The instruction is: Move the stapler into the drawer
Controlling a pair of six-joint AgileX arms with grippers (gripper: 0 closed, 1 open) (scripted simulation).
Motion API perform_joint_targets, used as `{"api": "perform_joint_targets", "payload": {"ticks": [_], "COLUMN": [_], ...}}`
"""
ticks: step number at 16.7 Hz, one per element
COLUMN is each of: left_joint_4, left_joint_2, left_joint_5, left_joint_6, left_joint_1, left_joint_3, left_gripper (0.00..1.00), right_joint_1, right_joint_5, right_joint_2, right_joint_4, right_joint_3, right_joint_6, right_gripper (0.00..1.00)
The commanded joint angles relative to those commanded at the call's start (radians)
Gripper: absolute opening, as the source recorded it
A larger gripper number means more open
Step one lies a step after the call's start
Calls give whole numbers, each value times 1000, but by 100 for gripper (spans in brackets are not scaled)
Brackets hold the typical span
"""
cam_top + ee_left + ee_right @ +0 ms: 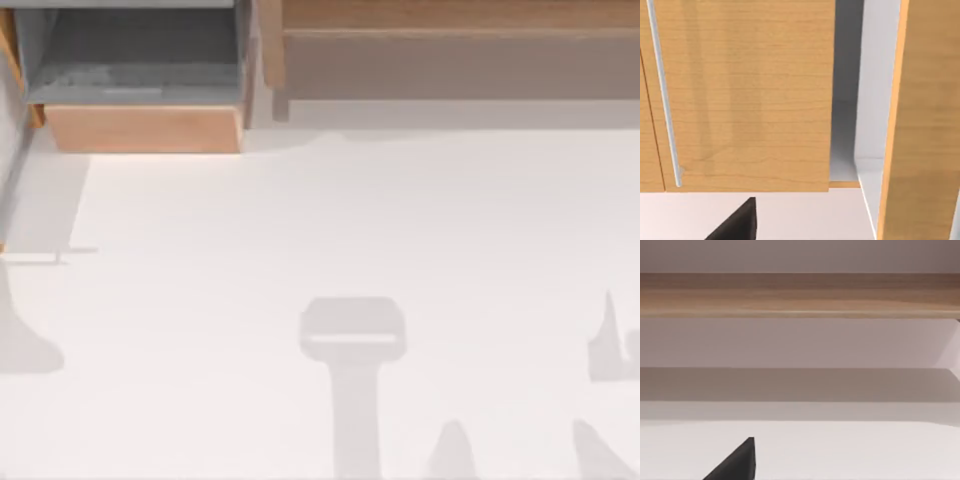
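The stapler is out of view. The drawer (145, 128) stands pulled open at the table's back left, its tan wooden front panel toward me and its grey walls and floor bare behind it. A dark tip of my left gripper (735, 224) hangs close in front of a tan wooden panel (745, 95) that carries a thin silver handle bar (662, 100), next to a grey-walled opening (845, 115). A dark tip of my right gripper (735, 462) sits low over the white table, facing the long shelf.
A long wooden shelf (450, 20) with a brownish-grey recess runs along the back right, seen close in the right wrist view as a wooden ledge (800, 295). Grey arm shadows (352, 335) lie on the white table (300, 220).
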Motion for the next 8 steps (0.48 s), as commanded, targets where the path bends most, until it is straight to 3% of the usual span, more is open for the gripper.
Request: {"api": "perform_joint_targets", "payload": {"ticks": [8], "left_joint_4": [0], "left_joint_2": [0], "left_joint_5": [0], "left_joint_6": [0], "left_joint_1": [0], "left_joint_3": [0], "left_gripper": [32], "right_joint_1": [0], "right_joint_5": [0], "right_joint_2": [0], "right_joint_4": [0], "right_joint_3": [0], "right_joint_6": [0], "right_gripper": [100]}}
